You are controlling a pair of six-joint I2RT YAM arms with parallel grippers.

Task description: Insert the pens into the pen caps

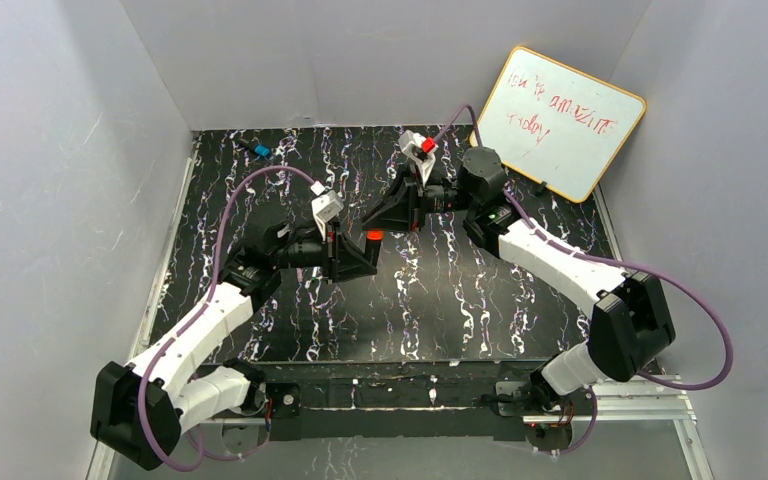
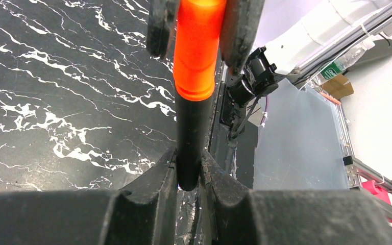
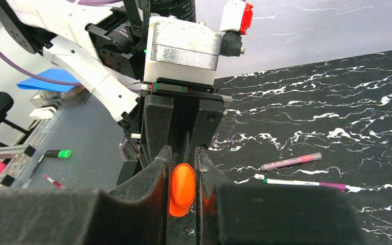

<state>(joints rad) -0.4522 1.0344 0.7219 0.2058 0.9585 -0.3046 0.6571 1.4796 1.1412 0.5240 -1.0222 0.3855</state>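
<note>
Left tool (image 2: 189,164) clenched on black marker (image 2: 193,127); right tool (image 3: 182,159) clamping orange cap (image 3: 182,190)

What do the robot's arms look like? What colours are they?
The left arm and right arm have white shells and chunky black joints. A purple cable loops along each. The left gripper and right gripper are black and wedge-shaped.
</note>
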